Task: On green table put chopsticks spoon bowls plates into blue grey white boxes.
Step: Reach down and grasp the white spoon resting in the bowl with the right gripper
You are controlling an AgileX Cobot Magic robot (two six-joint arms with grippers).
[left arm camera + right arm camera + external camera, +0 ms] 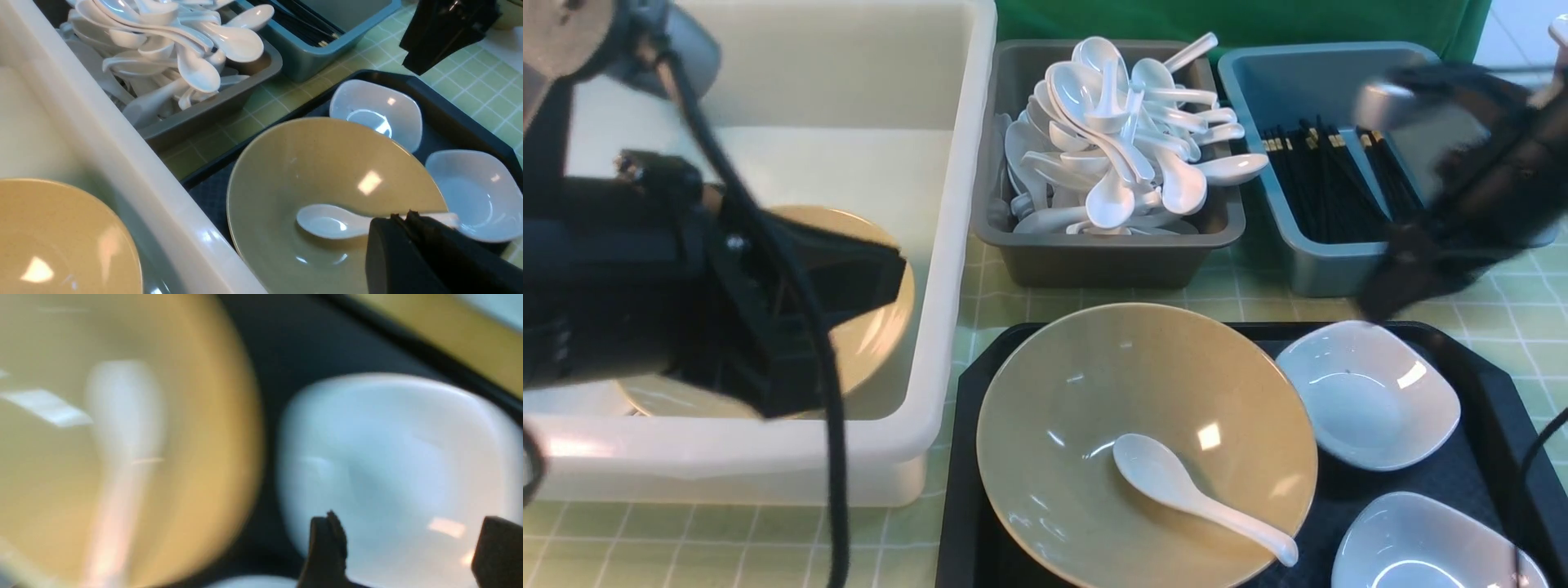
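A tan bowl point(1143, 441) sits on a black tray point(1478, 384), and a white spoon point(1192, 494) lies inside the bowl. Two white plates point(1368, 392) point(1429, 543) rest on the tray to its right. A second tan bowl point(878, 327) lies in the white box point(947, 245). My left gripper point(900, 273) is shut and empty above that box. In the left wrist view its tips point(404, 216) hide part of the spoon's handle. My right gripper point(1388, 286) is blurred by motion near the blue box point(1319, 273). Its jaws point(408, 543) stand open over a plate point(388, 457).
The grey box point(1094, 261) is heaped with white spoons point(1119, 139). Black chopsticks point(1323, 188) lie in the blue box. The green checked table point(1241, 298) shows between the boxes and the tray. The white box's tall wall stands just left of the tray.
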